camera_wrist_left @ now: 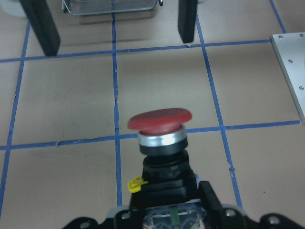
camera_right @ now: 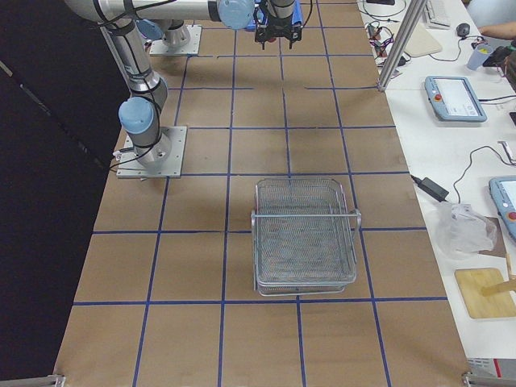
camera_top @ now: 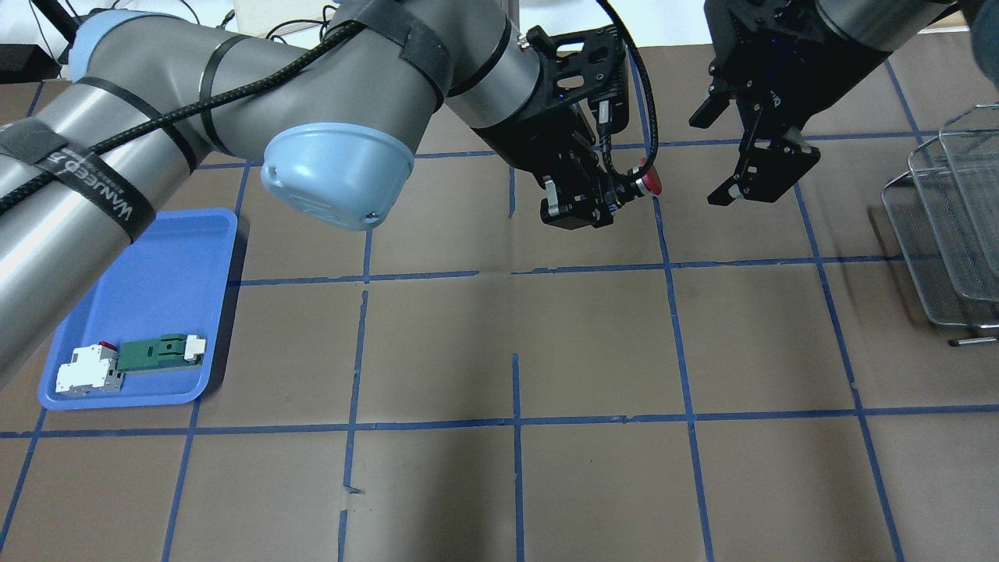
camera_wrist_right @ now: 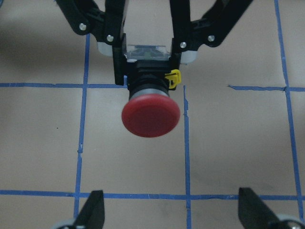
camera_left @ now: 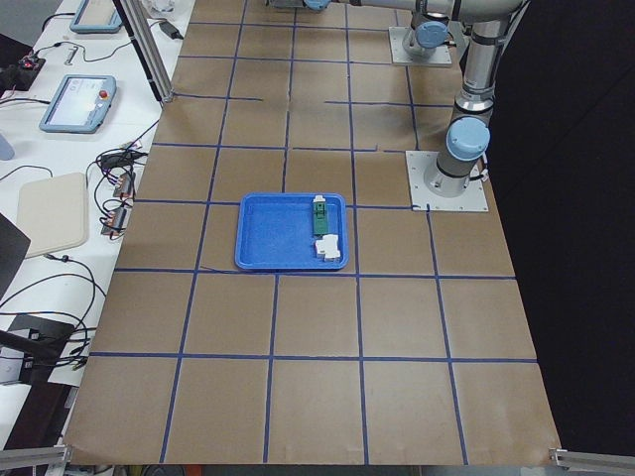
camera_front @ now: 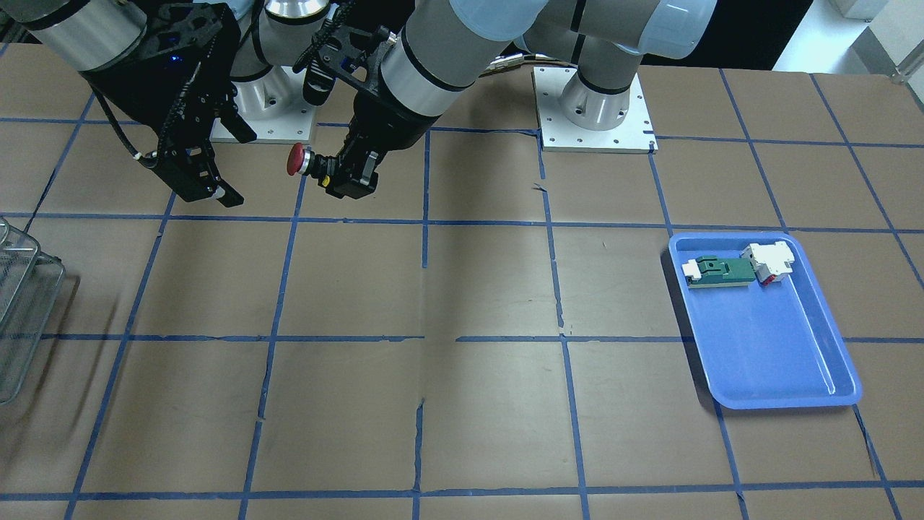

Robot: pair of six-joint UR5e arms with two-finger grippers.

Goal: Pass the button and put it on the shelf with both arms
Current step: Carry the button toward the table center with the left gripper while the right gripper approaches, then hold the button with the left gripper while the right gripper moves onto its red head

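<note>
Overhead exterior view: I am seeing the left pincer point(camera_top: 607, 201) clenching the button point(camera_top: 648, 182) by its black body, above the worktop point(camera_top: 593, 343). The red cap is pointing at the right pincer point(camera_top: 769, 176), which is hanging spread wide just beside it. The handover is not yet made. The shelf point(camera_top: 897, 218) is standing well apart on the worktop, with bare room between.

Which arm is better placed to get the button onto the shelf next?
Right. The right gripper hangs open facing the button, which the left gripper holds out, and the shelf stands on that arm's side.
</note>
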